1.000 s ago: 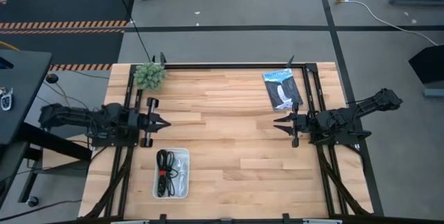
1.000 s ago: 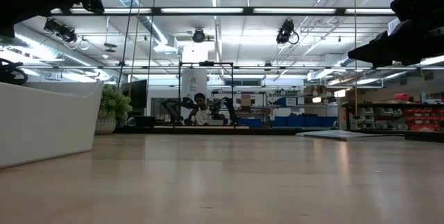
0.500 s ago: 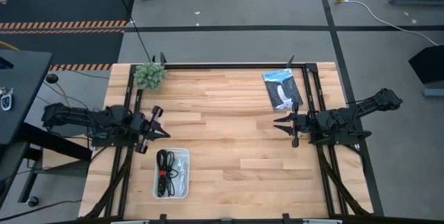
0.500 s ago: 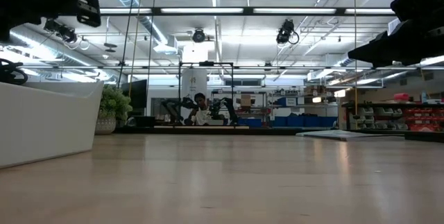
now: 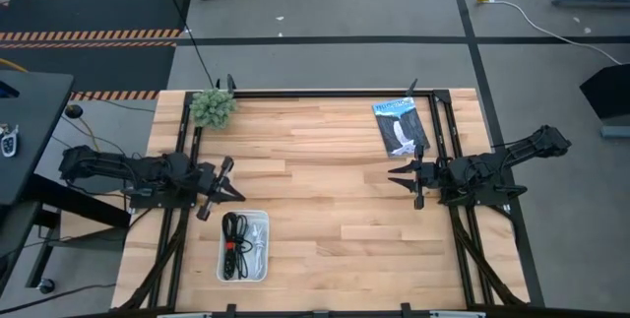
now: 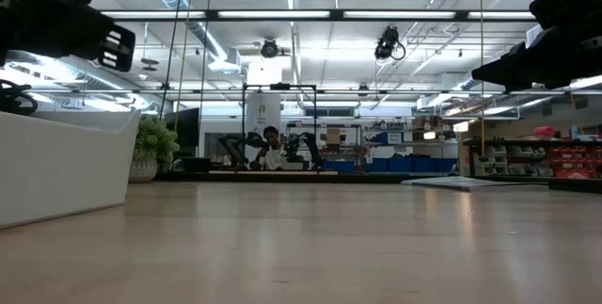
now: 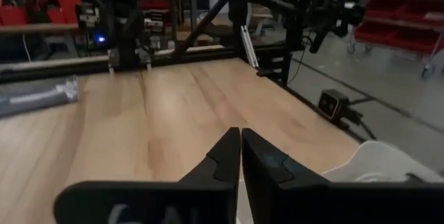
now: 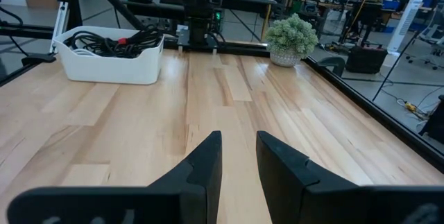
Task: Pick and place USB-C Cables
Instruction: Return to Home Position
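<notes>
The USB-C cables (image 5: 239, 243) lie in a heap inside a white bin (image 5: 220, 259) near the table's near-left part: black coils (image 8: 111, 40) with a red tie on top, pale ones (image 5: 257, 244) beside them. My left gripper (image 5: 234, 196) hovers shut just beyond the bin's far rim, pointing right and slightly toward the near edge. In its wrist view the fingertips (image 7: 241, 144) meet and the bin's corner (image 7: 388, 172) shows beside them. My right gripper (image 5: 394, 175) waits open at the right side, its fingers (image 8: 239, 154) level above bare wood.
A flat black-and-blue packet (image 5: 399, 126) lies at the far right, also visible as the packet (image 7: 35, 93). A fuzzy green plant (image 5: 214, 107) stands at the far-left corner. Black frame rails (image 5: 325, 93) edge the table. Bare wood (image 5: 325, 190) spans the middle between the arms.
My left gripper has swung from pointing straight right to slanting toward the near edge, moving a little toward the bin while its wrist rolled. The right arm and the cables have kept still.
</notes>
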